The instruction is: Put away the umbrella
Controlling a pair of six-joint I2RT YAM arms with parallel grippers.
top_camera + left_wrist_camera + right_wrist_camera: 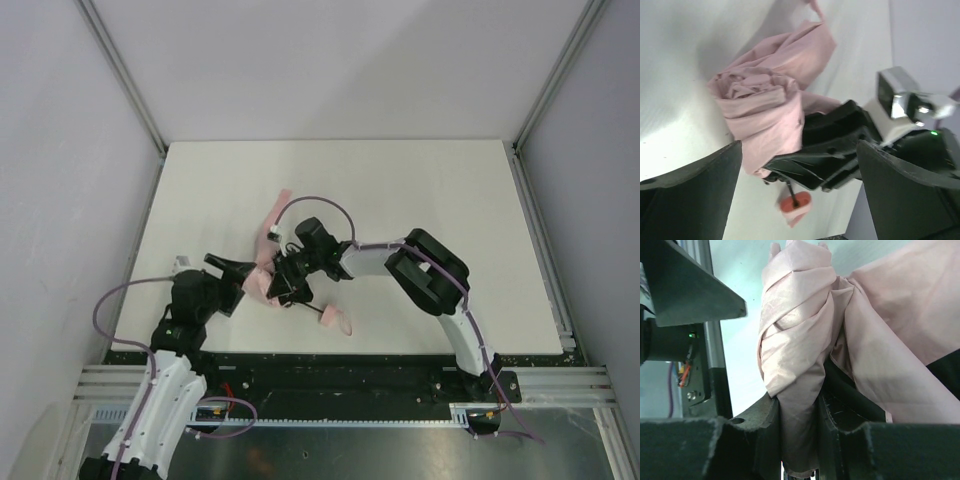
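Note:
The pale pink umbrella (262, 276) lies bundled near the table's front, its fabric strip trailing back. Its dark shaft ends in a small pink handle (331, 320) with a loop strap, also seen in the left wrist view (795, 204). My right gripper (285, 283) is shut on the rolled fabric (795, 355); the jaws press it from both sides. My left gripper (240, 268) is open just left of the bundle (765, 110), its fingers (695, 195) spread wide and holding nothing.
The white table (400, 190) has a metal rail along its right edge (540, 250) and grey walls on both sides. The right arm's black wrist (835, 145) sits close in front of the left gripper.

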